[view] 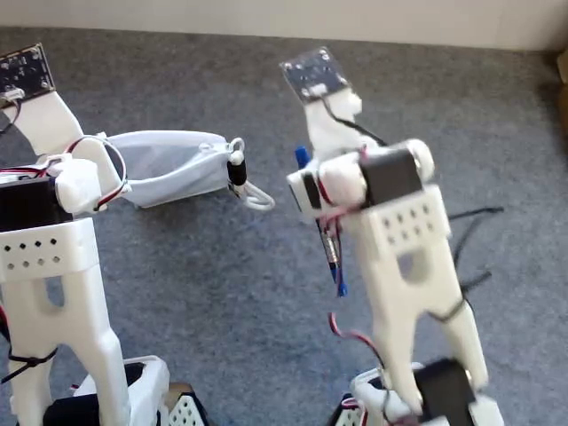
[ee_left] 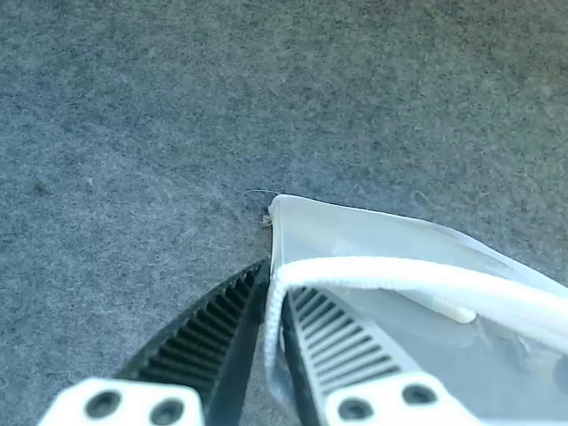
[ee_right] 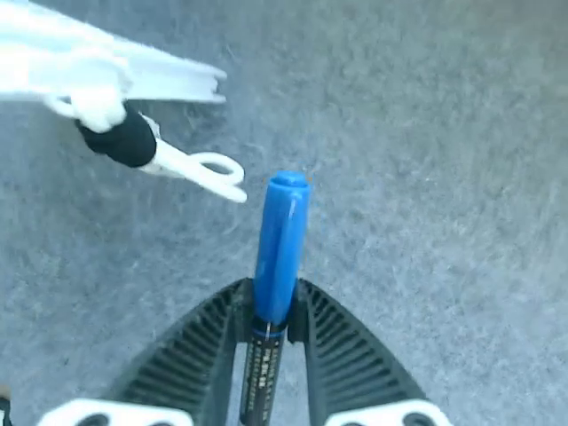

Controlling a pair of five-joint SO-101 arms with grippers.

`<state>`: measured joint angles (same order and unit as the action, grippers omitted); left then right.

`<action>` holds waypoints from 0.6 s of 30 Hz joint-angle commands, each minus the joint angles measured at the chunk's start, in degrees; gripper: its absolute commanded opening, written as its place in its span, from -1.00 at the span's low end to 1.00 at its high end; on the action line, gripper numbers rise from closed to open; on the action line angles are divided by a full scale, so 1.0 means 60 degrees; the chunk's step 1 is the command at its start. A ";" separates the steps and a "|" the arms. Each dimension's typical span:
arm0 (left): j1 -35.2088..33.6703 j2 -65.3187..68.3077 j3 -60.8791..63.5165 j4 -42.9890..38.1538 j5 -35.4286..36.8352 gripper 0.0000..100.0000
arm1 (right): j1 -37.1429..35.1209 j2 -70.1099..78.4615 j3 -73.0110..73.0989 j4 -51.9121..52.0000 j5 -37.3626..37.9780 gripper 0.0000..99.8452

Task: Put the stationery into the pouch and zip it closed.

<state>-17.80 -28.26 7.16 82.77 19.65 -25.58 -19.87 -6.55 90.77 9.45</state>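
A white translucent pouch [view: 173,164] hangs above the grey carpet, held up at its left end by my left gripper [ee_left: 271,293], which is shut on the pouch's edge [ee_left: 355,240]. The pouch's zipper pull with a black toggle and white loop [view: 241,177] hangs at its right end, also seen as the toggle and loop [ee_right: 155,151] in the right wrist view. My right gripper [ee_right: 271,311] is shut on a blue pen [ee_right: 280,235], held above the carpet to the right of the pouch's open end. The pen [view: 328,240] sticks out both sides of the gripper in the high view.
Grey carpet [view: 222,284] covers the whole work surface. The two arm bases [view: 133,390] stand at the near edge. Black cables [view: 470,266] stick out from the right arm.
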 commanded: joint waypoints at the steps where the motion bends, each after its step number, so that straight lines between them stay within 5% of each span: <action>1: -0.0198 -0.0081 0.0037 -0.0176 -0.0088 -0.98 | -0.0110 -0.1839 0.0960 -0.1209 -0.0396 -0.99; 7: -0.0198 -0.0081 0.0037 -0.0176 -0.0088 -0.98 | -0.0110 -0.4139 0.3245 -0.3582 -0.2432 -0.99; 18: -0.0198 -0.0081 0.0037 -0.0176 -0.0088 -0.98 | -0.0110 -0.6498 0.7158 -0.7890 -0.2520 -0.99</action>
<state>-17.80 -28.26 7.16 82.77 19.65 -25.58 -55.12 33.54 50.15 -5.05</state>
